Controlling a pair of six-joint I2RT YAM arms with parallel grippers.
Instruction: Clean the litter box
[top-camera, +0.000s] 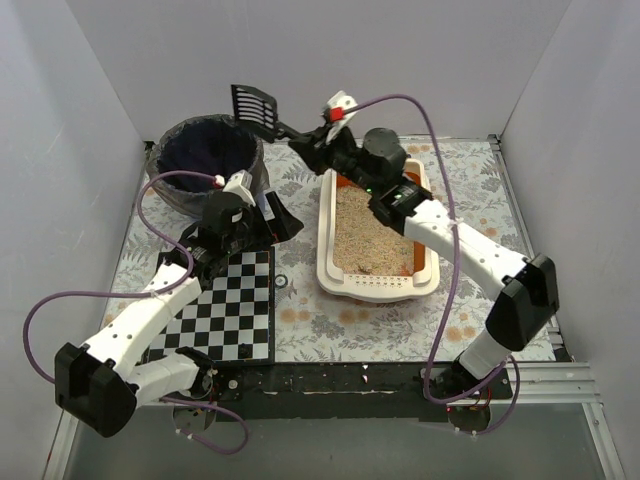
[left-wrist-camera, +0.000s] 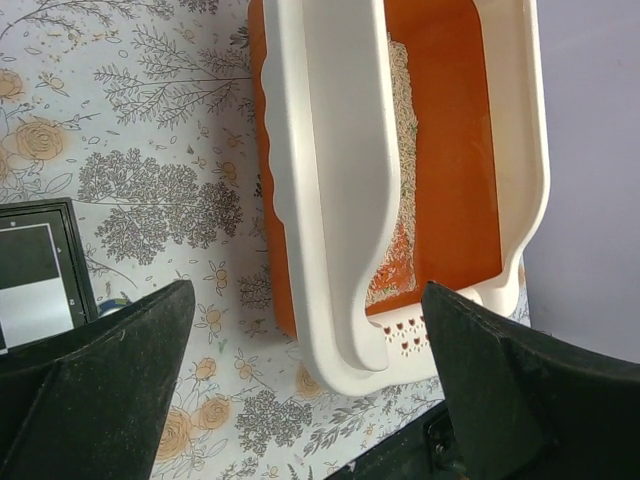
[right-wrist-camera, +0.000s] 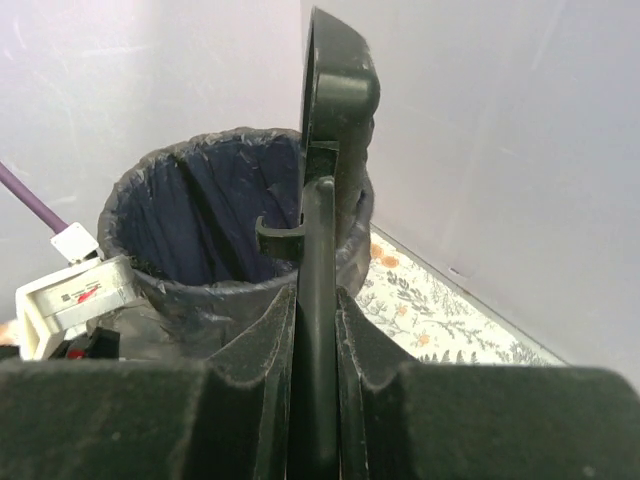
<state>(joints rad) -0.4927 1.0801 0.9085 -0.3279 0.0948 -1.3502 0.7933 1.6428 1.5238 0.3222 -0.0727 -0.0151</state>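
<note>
At the table's (top-camera: 480, 190) far left corner you have the round bin (top-camera: 200, 150) with its dark bag. Just near of it your left gripper (left-wrist-camera: 307, 290) hangs above the floral cloth with its jaws wide apart and nothing between them. Its wrist camera looks past the fingers at the near end of the litter box. The checkerboard panel (top-camera: 232, 305) lies by the near edge, left of centre, under that arm.

Moving right, the black slotted scoop (top-camera: 262, 112) is raised over the bin's right rim, close to the back wall. Your right gripper (right-wrist-camera: 318, 380) is clamped on its handle, jaws pressed tight on both sides.

The litter box (top-camera: 325, 230) sits right of the table's centre, long side running near to far. Its slotted ledge is at the near end, and beige litter (top-camera: 370, 235) covers most of the orange floor. Your right arm crosses above its far end.
</note>
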